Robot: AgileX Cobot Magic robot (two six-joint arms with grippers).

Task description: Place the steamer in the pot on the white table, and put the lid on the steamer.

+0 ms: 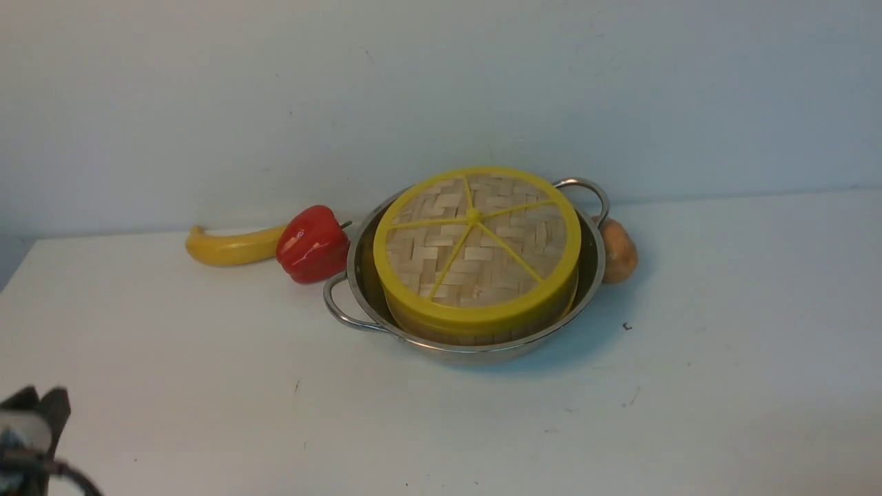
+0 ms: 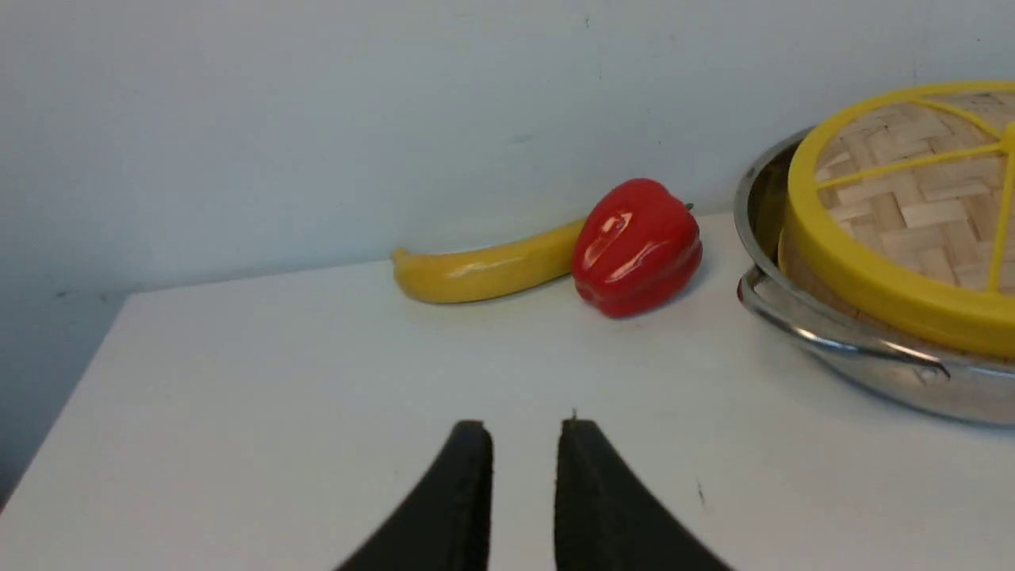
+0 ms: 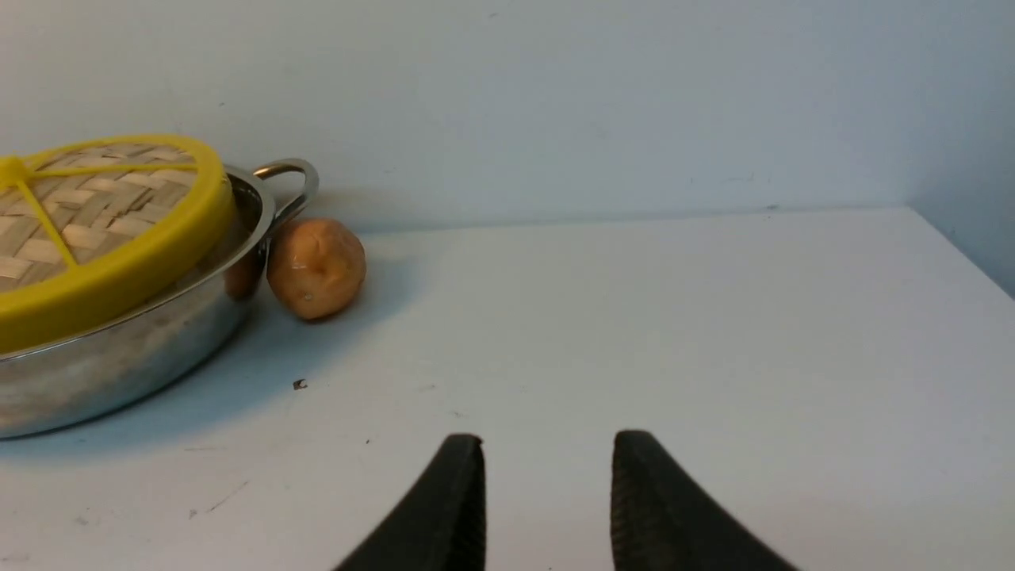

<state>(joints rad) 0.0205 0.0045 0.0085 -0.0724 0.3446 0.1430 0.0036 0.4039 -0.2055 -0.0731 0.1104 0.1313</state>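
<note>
**Lid sits on steamer, steamer sits in pot, both my claws empty**

Front view first: the wide shiny stainless-steel pot [image 1: 466, 348] with two looped wire handles stands on the plain white table [image 1: 723, 386], just past centre toward twelve o'clock. Inside it sits the round bamboo steamer [image 1: 441, 332], only its low wooden wall showing, and the flat woven lid [image 1: 475, 241] with its yellow rim and five yellow spokes lies on top of it. At the pot's nine o'clock a glossy red bell pepper [image 1: 313, 243] lies just beside the rim, with a yellow banana [image 1: 231, 246] stretching out beyond it. At three o'clock a round brownish potato [image 1: 617, 249] is tucked against the far handle. My left gripper [image 1: 31, 441] is a dark blur down at seven o'clock.

Left wrist view: my left gripper [image 2: 523, 444] hovers over bare table, black fingers [image 2: 464, 507] a narrow slit apart, nothing between them. Pepper [image 2: 637, 246], banana [image 2: 484, 271], pot [image 2: 872, 361] and lid [image 2: 896, 222] lie ahead.

Right wrist view: my right gripper [image 3: 545, 460] shows a clear gap between its fingers [image 3: 650, 507], gripping nothing, well apart from the pot [image 3: 119, 357]. The lid [image 3: 103, 230] tops the pot; the potato [image 3: 315, 268] touches the pot's side.
</note>
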